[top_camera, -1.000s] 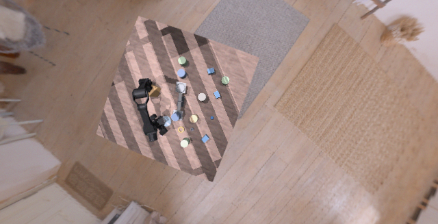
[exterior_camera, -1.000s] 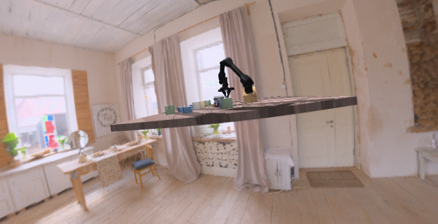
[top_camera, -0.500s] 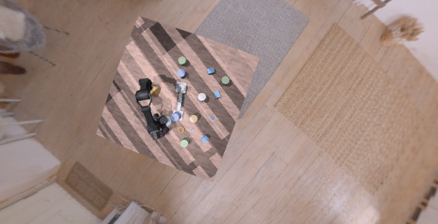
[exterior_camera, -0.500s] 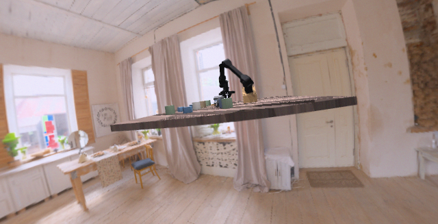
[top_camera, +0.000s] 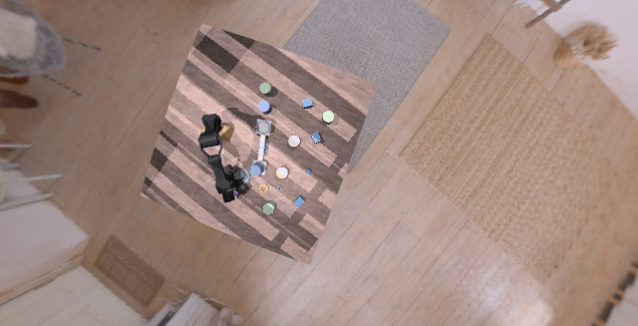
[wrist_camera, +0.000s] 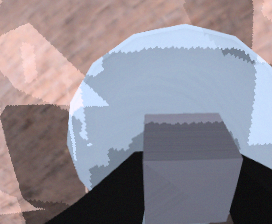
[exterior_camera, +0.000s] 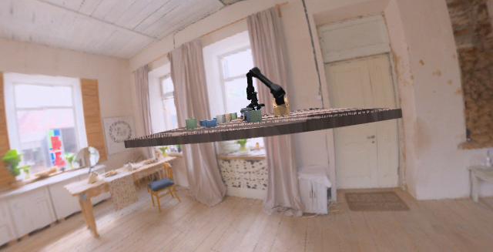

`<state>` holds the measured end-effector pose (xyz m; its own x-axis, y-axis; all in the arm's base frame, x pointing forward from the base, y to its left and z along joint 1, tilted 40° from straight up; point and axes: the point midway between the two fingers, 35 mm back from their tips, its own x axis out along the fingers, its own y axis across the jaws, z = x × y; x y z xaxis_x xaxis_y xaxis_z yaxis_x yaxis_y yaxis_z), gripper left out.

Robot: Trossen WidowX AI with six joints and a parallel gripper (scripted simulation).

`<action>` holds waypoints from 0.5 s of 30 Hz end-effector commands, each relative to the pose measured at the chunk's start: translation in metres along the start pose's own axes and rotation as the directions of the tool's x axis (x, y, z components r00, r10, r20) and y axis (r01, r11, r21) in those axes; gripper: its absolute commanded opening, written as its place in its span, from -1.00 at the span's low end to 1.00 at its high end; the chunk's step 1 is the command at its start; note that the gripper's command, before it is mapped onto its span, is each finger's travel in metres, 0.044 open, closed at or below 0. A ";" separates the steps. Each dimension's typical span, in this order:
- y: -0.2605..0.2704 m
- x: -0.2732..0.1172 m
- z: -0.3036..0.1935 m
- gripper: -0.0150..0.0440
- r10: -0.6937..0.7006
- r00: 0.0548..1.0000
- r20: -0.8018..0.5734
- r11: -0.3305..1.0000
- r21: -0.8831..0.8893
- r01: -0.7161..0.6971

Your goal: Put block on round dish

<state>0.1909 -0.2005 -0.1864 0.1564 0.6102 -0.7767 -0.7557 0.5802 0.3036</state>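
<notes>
My gripper (top_camera: pixel 240 179) (wrist_camera: pixel 182 161) is shut on a grey block (wrist_camera: pixel 191 187), low over the light blue round dish (top_camera: pixel 244 174) (wrist_camera: pixel 142 75). Whether the block touches the dish is hidden. The balance (top_camera: pixel 261 148) stands beside the dish. One blue cup (top_camera: pixel 256 168) stands on its near-dish end. The other end is a bare square plate with a round seat (top_camera: pixel 263 127). The other blue cup (top_camera: pixel 264 107) stands on the table beyond that end. No cup is above the dish.
Green cylinders (top_camera: pixel 265 88) (top_camera: pixel 269 207), a white cylinder (top_camera: pixel 294 141), a yellowish cylinder (top_camera: pixel 282 172) and blue blocks (top_camera: pixel 307 103) (top_camera: pixel 299 201) stand around the balance. An orange ring (top_camera: pixel 263 187) lies near the dish. A small purple object (top_camera: pixel 236 194) lies close to the arm.
</notes>
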 end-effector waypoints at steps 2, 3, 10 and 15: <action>0.000 0.000 0.000 0.22 -0.001 1.000 0.000 1.000 -0.001 0.001; 0.000 0.000 0.000 0.31 -0.001 1.000 0.000 1.000 -0.001 0.001; -0.001 -0.004 0.000 0.93 -0.001 1.000 0.000 1.000 -0.001 0.001; 0.000 -0.058 0.000 1.00 -0.003 1.000 0.002 1.000 0.005 0.003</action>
<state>0.1848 -0.2114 -0.1642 0.1429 0.6347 -0.7595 -0.7511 0.5693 0.3344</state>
